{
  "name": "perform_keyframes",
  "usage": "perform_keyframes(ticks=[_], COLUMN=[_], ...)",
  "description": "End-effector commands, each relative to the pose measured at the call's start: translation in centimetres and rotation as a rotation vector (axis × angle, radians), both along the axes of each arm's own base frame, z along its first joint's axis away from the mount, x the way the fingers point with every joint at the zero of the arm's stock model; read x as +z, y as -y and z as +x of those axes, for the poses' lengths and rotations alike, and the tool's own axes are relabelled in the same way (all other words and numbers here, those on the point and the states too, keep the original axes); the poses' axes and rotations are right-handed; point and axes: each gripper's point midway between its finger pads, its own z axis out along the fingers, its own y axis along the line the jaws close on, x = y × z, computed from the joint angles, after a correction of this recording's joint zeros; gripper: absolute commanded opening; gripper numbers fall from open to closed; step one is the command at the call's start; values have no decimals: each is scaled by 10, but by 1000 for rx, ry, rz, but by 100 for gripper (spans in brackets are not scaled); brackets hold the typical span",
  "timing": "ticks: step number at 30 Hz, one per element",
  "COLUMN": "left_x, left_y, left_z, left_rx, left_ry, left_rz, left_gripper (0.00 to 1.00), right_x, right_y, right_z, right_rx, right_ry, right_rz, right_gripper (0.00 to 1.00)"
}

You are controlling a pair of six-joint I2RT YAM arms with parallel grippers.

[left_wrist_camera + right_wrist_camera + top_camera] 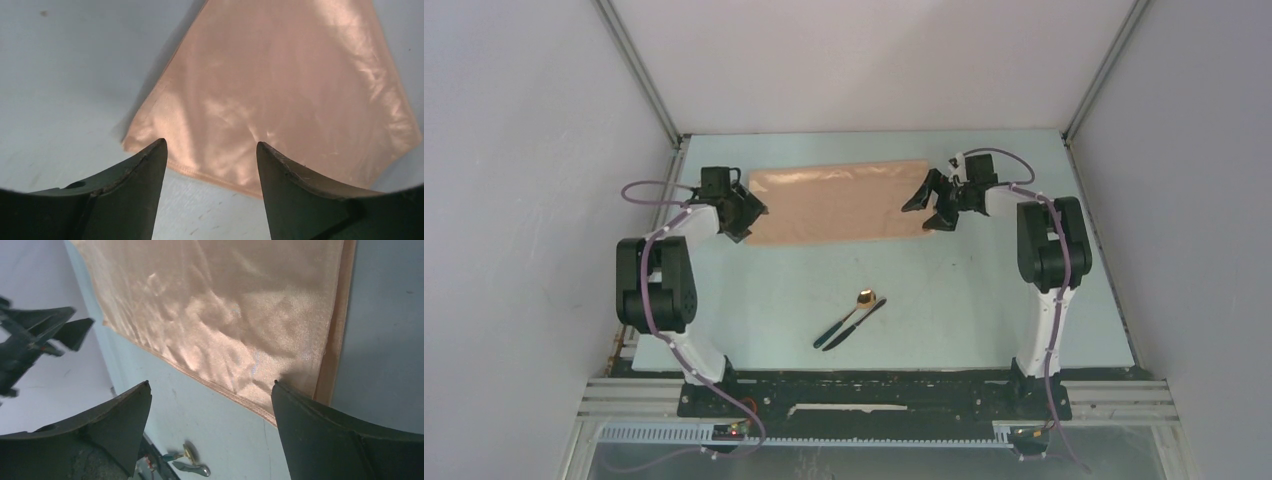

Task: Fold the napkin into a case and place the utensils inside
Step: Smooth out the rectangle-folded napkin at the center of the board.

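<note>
Right wrist: utensils small, blurred

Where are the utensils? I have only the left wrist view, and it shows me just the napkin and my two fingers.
Observer: The utensils lie side by side on the table, apart from the napkin and nearer to the arm bases.
Operator: What is the right gripper doing?
Observer: The right gripper is at the napkin's right edge with its jaws open and holds nothing.
Operator: Is the napkin folded?
Observer: The right wrist view shows a lower layer peeking out along that right edge, so it seems to be folded at least once. It is not yet a case.
</note>
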Motion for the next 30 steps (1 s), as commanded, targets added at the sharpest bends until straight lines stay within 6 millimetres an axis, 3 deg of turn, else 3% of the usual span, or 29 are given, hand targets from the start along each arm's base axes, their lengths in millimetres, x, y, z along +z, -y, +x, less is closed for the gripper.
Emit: perform_keyframes(ticks=[1, 4, 8, 11, 15, 18, 22, 30], left_x=[2, 25, 68, 75, 73, 70, 69, 37], left_y=[15, 19, 32, 39, 50, 49, 46, 25], left_z=[34, 55, 96, 122, 152, 169, 187, 196], left_rx=[4, -24, -100, -101, -98, -92, -72, 37], left_ry=[81, 186, 354, 406, 454, 474, 505, 483], left_rz=[-118, -140, -200, -269, -381, -410, -439, -495], left_gripper=[72, 73, 83, 83, 87, 87, 87, 87], right_x=[-1, 8, 53, 81, 99, 92, 89, 72], right_y=[11, 15, 2, -18, -47, -59, -62, -59], right_z=[15, 18, 41, 71, 109, 131, 158, 178], right_rx=[-36, -38, -42, -55, -70, -89, -120, -156], right_ry=[10, 23, 128, 201, 257, 262, 286, 276], right_rz=[3, -40, -23, 51, 183, 253, 293, 288], right_gripper=[100, 100, 100, 100, 100, 100, 100, 100])
